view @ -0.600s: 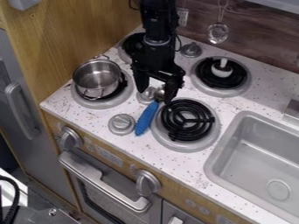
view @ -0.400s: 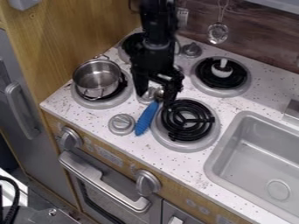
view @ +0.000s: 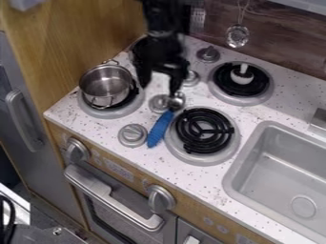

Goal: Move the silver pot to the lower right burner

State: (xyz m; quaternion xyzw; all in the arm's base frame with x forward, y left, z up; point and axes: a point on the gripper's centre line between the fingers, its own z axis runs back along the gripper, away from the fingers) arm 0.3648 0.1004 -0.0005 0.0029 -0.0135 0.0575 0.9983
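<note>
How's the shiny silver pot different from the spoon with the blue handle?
The shiny silver metal pot is round, wide and deep, but the blue-handled metal spoon is long and thin.
The pot looks silver all over, while the spoon has a blue handle.
The pot stands upright on a burner, but the spoon lies beside the lower right burner.
Both have shiny metal.

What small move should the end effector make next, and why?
I'd shift the end effector sideways until it is over the pot: it hangs open and off to one side, while the pot sits on the lower left burner and the lower right burner has nothing on it.
</note>
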